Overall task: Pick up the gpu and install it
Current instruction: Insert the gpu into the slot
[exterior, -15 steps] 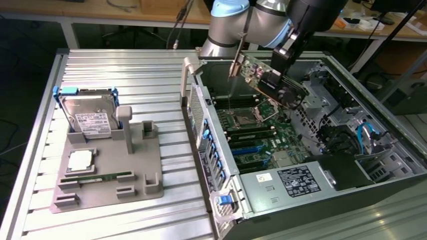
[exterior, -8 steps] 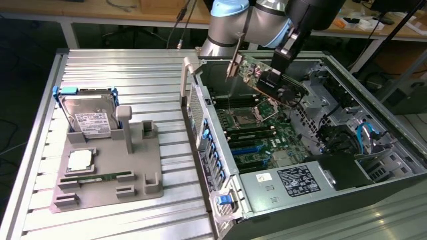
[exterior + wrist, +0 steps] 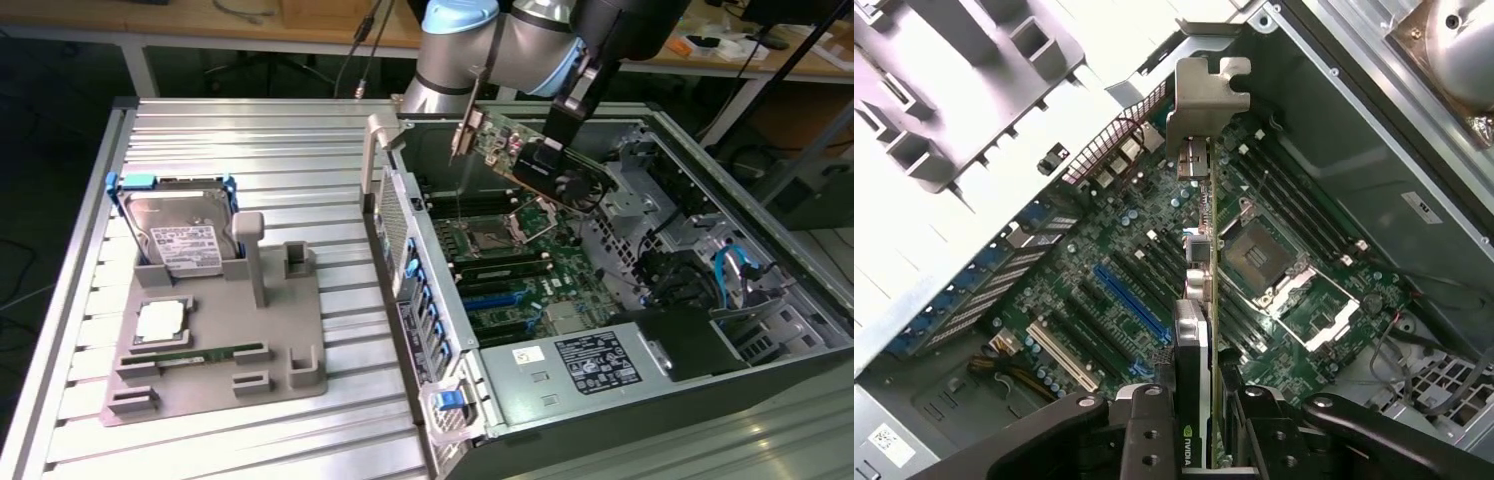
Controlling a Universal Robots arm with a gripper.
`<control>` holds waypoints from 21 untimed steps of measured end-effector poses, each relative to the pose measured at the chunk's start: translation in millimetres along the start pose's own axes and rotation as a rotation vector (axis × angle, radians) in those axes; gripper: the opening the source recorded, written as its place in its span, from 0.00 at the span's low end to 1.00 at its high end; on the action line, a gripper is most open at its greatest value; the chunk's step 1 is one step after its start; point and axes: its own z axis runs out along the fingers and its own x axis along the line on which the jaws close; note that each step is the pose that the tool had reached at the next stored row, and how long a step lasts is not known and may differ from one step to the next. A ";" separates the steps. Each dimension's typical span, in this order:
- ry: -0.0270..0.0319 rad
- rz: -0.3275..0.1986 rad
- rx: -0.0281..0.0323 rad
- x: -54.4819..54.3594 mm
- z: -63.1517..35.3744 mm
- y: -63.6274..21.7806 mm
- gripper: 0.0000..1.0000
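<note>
Clearly, the gripper is closed partway on the gpu, one finger on each flat side. It holds the card on its edge in the air above the open computer case. The card's lower edge is apart from the motherboard, with free room under it. Its silver bracket is near the perforated case wall, and a gap remains between them. The blue slot lies just beside the card's line.
</note>
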 end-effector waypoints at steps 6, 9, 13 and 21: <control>0.0000 0.000 0.0000 0.0 0.0 0.0 0.27; 0.0001 0.000 0.0001 0.0 0.0 0.0 0.27; 0.0001 -0.003 0.0000 0.0 0.0 0.0 0.27; 0.0019 -0.033 -0.0006 0.0 0.1 0.0 0.27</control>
